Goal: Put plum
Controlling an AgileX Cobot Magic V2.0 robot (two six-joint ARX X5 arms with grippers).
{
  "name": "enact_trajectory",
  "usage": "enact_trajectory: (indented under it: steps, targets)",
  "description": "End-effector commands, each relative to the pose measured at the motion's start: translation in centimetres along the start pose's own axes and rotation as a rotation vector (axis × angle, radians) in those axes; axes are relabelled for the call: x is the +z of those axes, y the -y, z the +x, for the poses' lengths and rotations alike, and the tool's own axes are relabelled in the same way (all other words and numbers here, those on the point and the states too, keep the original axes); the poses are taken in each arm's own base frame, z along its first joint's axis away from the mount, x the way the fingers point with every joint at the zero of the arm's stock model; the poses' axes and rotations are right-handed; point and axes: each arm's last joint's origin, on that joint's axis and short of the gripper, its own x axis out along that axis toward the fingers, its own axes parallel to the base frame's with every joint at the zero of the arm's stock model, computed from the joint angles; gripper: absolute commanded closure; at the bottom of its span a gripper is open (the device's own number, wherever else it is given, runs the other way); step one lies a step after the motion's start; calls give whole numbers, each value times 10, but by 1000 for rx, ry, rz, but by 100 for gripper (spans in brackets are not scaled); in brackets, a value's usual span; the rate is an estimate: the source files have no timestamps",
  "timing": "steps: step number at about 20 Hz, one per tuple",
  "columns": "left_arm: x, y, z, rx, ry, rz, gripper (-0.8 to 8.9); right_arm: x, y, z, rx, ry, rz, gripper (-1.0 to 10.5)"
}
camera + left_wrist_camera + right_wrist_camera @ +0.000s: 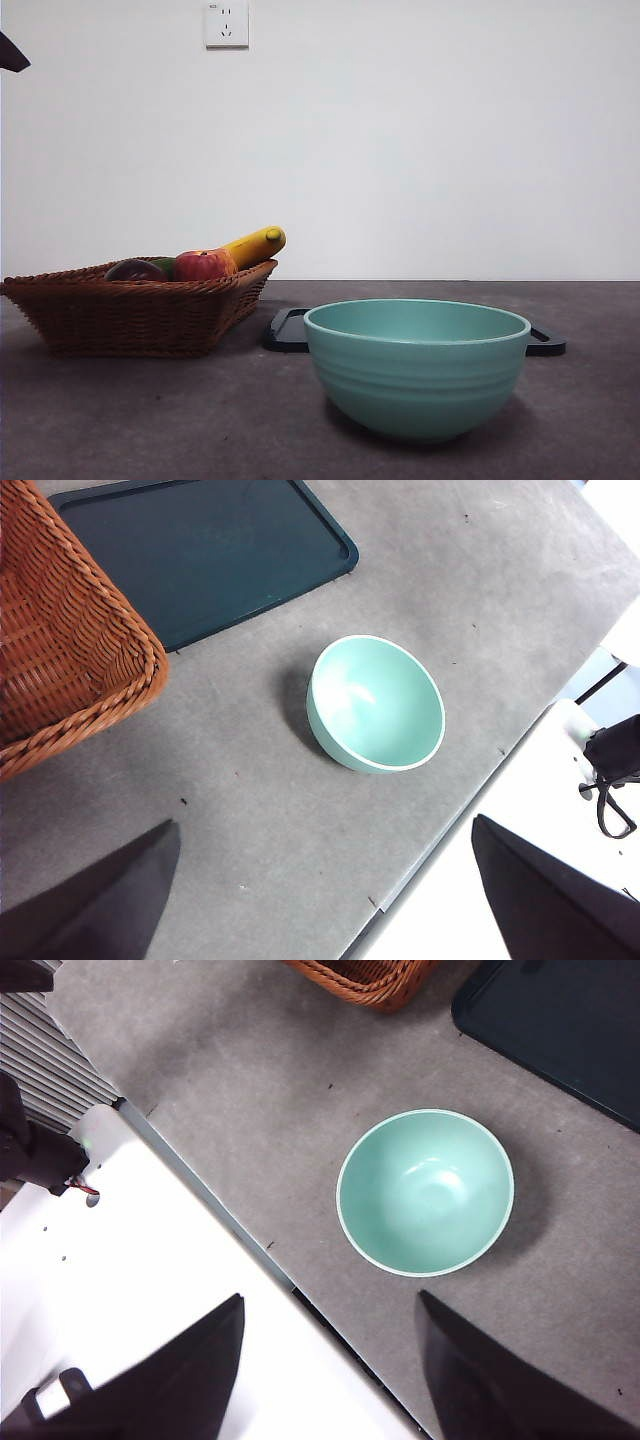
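Plum (135, 270): in the wicker basket (130, 315), at its near left, beside the red apple (203, 265) and banana (255, 245); untouched.
Bowl (416, 367): teal, empty, well apart from the basket; likely the target, though the task names none.
Tray (200, 550): dark, bare, behind the bowl.
Left gripper (320, 900): jaws apart, high above the table, holding nothing.
Right gripper (330, 1370): jaws apart, holding nothing, hanging at the table's edge.
Progress: 0 steps done; reach, grasp, carry and release all remain.
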Motion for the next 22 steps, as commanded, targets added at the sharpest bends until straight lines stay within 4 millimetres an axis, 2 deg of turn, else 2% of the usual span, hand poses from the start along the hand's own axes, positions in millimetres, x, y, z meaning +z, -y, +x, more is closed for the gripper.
enact_trajectory:
  steps: [1,3,5,6,9,10,22]
  targets:
    - [4,2,-2,-7,12,23,350,4,-2,-2,8,15,-24,676]
    - [4,2,-2,-7,12,23,368,4,-2,-2,8,15,-24,676]
    - [4,2,-2,-7,12,23,469,4,-2,-2,8,14,-24,680]
    - [4,2,-2,-7,12,23,538,4,-2,-2,8,13,-23,719]
    - [4,2,-2,-7,12,23,778,4,-2,-2,8,13,-29,936]
    - [4,2,-2,-7,12,23,807,4,-2,-2,8,13,-31,938]
    - [5,2,-2,-7,19,28,807,4,-2,-2,9,19,-36,938]
